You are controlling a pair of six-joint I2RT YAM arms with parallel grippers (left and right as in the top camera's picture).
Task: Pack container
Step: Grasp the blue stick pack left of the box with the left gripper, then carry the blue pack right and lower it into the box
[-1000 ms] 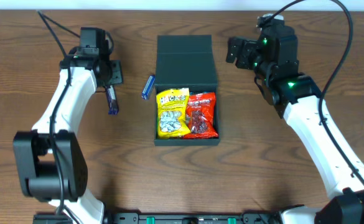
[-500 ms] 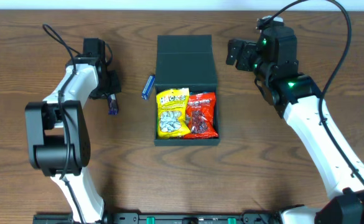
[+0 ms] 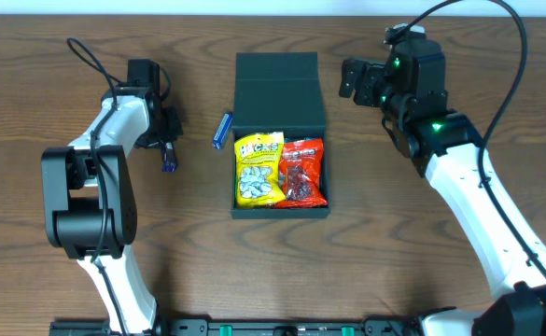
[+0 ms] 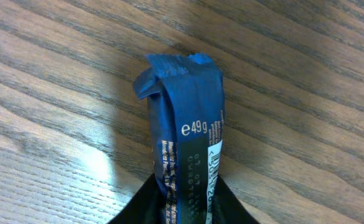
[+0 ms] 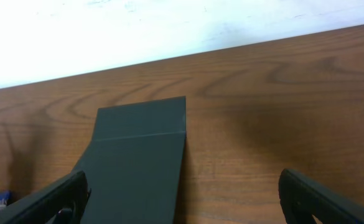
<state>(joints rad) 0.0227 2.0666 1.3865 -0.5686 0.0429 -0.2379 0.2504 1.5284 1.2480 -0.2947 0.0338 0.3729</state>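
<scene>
with the left hand point(image 3: 167, 147) clamped on the blue bar point(image 4: 188, 155), lift it clear of the counter point(image 3: 207, 280), then lower it flat into the open container point(image 3: 277, 93) at centre, right hand point(image 3: 348, 79) gaping empty.

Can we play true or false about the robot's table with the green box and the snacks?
1. The container has its lid open. True.
2. A yellow packet and a red packet lie side by side inside it. True.
3. The right hand holds a blue bar. False: it is open and empty. The left hand is the one pinching the gripped blue bar.
4. Both blue bars are inside the container. False: the loose blue bar lies on the table beside the container, and the other is farther out at the left hand.
</scene>
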